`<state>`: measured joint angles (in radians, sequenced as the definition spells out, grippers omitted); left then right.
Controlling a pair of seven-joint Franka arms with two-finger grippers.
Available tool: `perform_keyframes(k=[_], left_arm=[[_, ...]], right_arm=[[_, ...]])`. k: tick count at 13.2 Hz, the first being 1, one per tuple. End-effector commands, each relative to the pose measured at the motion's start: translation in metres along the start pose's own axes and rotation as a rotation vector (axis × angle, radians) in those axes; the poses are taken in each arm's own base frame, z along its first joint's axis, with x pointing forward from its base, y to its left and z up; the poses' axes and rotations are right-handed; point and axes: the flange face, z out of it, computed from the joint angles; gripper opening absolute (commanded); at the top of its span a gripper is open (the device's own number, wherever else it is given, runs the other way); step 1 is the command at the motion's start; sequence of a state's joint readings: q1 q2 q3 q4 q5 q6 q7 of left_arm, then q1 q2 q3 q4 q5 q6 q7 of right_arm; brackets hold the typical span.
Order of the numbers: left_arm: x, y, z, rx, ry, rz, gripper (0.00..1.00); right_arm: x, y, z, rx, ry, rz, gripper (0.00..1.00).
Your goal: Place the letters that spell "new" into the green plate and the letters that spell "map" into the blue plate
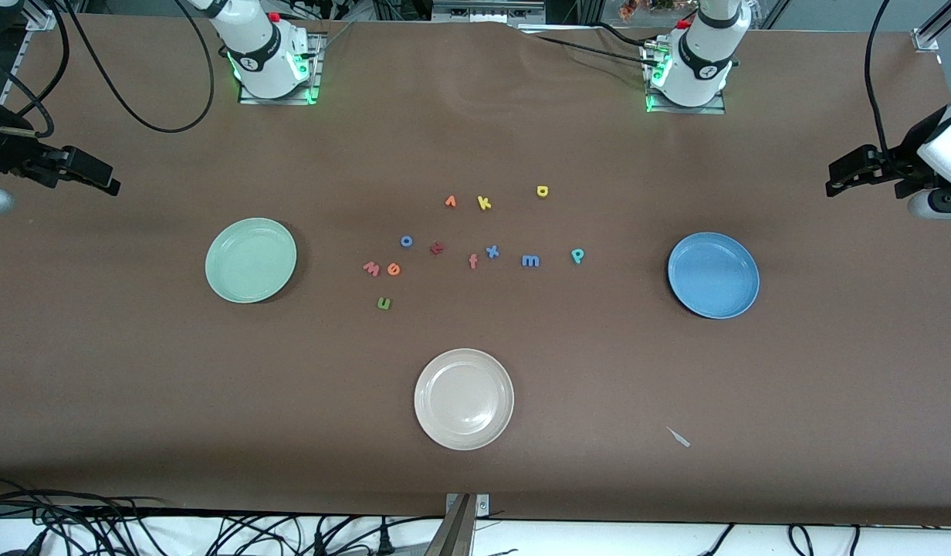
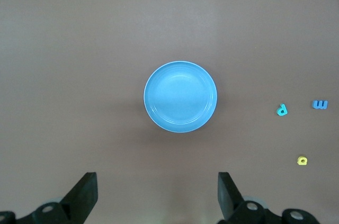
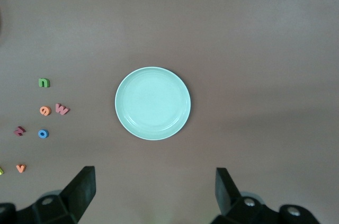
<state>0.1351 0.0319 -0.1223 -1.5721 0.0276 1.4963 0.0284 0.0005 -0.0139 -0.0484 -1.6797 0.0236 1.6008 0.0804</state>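
Note:
The green plate (image 1: 251, 260) lies toward the right arm's end, the blue plate (image 1: 713, 276) toward the left arm's end. Between them lie the green n (image 1: 384, 303), orange e (image 1: 393, 269) and salmon w (image 1: 371, 268), then the blue m (image 1: 529, 261), teal p (image 1: 577, 255) and yellow a (image 1: 543, 191). My left gripper (image 2: 157, 192) hangs open and holds nothing, high over the table beside the blue plate (image 2: 180, 97). My right gripper (image 3: 154, 189) hangs open and holds nothing, high beside the green plate (image 3: 152, 102).
A beige plate (image 1: 464, 398) sits nearest the front camera. Other loose letters lie among the task's: a yellow k (image 1: 484, 203), orange arrow-like letter (image 1: 450, 201), blue o (image 1: 406, 241), blue x (image 1: 492, 251), salmon f (image 1: 473, 262) and a dark red one (image 1: 437, 248). A pale scrap (image 1: 678, 437) lies nearer the camera than the blue plate.

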Motion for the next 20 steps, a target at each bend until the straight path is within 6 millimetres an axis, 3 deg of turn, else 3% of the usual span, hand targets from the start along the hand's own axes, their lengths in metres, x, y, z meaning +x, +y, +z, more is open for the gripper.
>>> perform_keyframes(k=[1,20], left_arm=[[-0.0092,-0.0015,-0.0026,-0.016,0.004,0.019,1.0],[-0.004,-0.006,0.0006,-0.019,0.013,0.012,1.0]], right_arm=[[-0.0061,-0.0011,-0.0055,0.016,0.008,0.002,1.0],[-0.0067,-0.0019,-0.005,0.016,0.004,0.001,1.0]])
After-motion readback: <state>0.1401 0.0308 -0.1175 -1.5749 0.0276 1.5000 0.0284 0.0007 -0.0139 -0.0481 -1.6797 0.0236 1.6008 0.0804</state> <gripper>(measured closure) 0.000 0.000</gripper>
